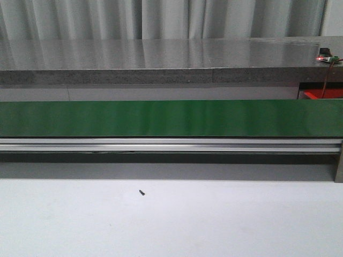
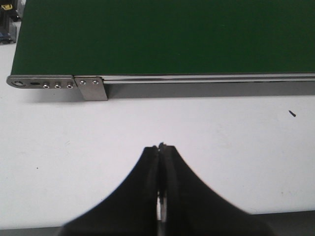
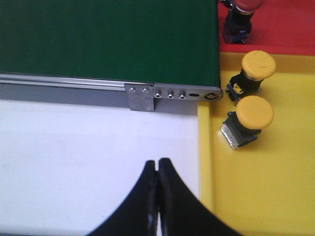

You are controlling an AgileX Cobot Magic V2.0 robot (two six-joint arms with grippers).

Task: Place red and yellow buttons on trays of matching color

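In the right wrist view two yellow buttons (image 3: 258,64) (image 3: 255,112) lie in the yellow tray (image 3: 261,187), and a red button (image 3: 242,6) stands in the red tray (image 3: 285,29) beyond it. My right gripper (image 3: 157,161) is shut and empty over the white table, just beside the yellow tray's rim. My left gripper (image 2: 160,146) is also shut with nothing in it, above the white table in front of the green conveyor belt (image 2: 162,34). The front view shows a corner of the red tray (image 1: 323,95) at the far right; neither gripper appears there.
The green belt (image 1: 171,118) runs across the whole front view on an aluminium frame (image 1: 171,145). A grey stone counter (image 1: 161,61) lies behind it. A small dark speck (image 1: 142,193) lies on the white table (image 1: 171,225).
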